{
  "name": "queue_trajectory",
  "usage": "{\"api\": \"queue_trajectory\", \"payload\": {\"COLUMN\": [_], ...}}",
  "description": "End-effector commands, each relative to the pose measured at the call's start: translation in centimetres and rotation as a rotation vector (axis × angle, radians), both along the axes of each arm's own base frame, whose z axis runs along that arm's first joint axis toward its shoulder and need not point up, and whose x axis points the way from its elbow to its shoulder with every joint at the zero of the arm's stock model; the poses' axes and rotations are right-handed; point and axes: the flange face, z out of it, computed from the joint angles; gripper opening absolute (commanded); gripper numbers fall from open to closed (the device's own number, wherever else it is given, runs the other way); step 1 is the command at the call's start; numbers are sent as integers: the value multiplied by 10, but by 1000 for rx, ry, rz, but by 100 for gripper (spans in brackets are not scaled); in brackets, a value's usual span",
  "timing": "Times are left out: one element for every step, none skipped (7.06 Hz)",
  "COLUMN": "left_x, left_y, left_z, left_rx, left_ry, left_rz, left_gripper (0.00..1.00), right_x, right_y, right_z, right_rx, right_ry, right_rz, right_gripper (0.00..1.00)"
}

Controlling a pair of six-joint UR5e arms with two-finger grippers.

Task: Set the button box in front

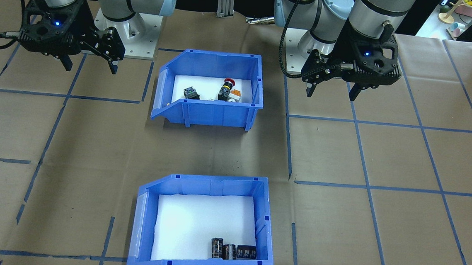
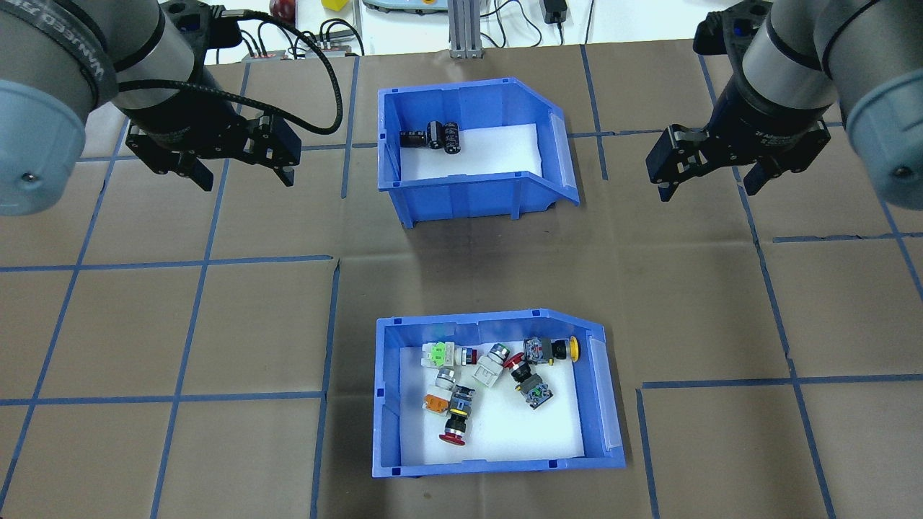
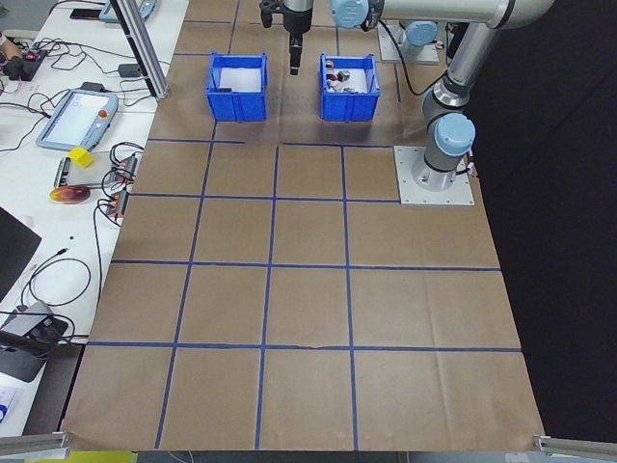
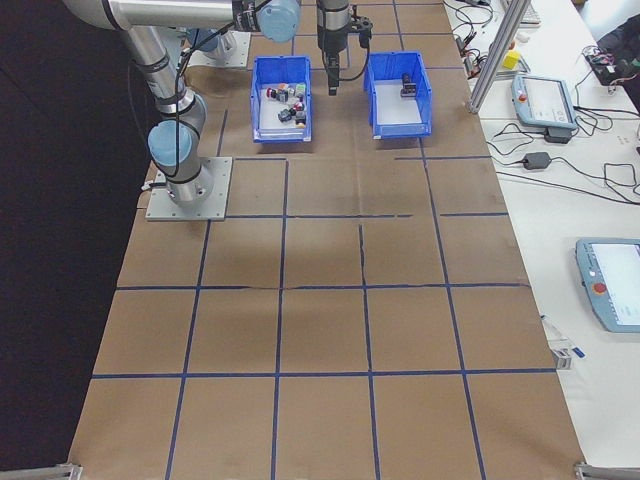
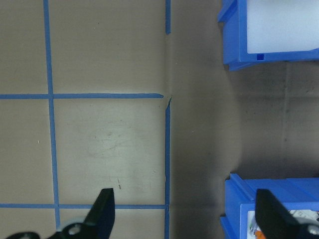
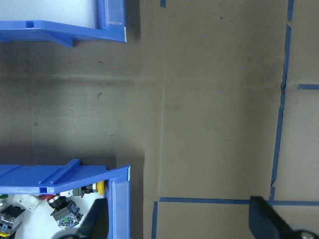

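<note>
Two blue bins on the bench (image 2: 216, 324). The button box (image 2: 497, 461) sits nearest the robot, with six switches (image 2: 490, 378) piled on its white liner. Past it, well apart, the second bin (image 2: 469, 194) holds three dark capacitors (image 2: 433, 135). The left gripper (image 2: 241, 171) and right gripper (image 2: 710, 186) hover out to the sides, each with jaws apart, holding nothing.

We see bright, even light from above: soft dark shadows pool on the worktop (image 2: 216, 324) beside both bins. Fixed views are sharp; in the wrist views the fingers (image 5: 102, 211) blur at the bottom edge.
</note>
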Motion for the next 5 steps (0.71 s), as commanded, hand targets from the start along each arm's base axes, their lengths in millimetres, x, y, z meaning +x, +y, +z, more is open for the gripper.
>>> {"api": "queue_trajectory", "payload": {"left_x": [0, 0, -1, -2, -2], "left_y": [0, 1, 1, 3, 6], "left_z": [-3, -1, 0, -1, -6], "left_rx": [13, 7, -1, 8, 13], "left_ry": [-3, -1, 1, 3, 3], "left_rz": [0, 2, 3, 17, 18], "left_gripper": [99, 99, 99, 99, 99], "right_x": [-2, -2, 2, 4, 13], "right_y": [-27, -50, -75, -97, -106], "right_z": [-5, -10, -13, -16, -14], "right_rx": [1, 14, 18, 20, 12], "right_ry": [15, 14, 15, 19, 27], "right_rz": [200, 221, 338, 558, 707], "right_gripper": [100, 100, 100, 100, 100]}}
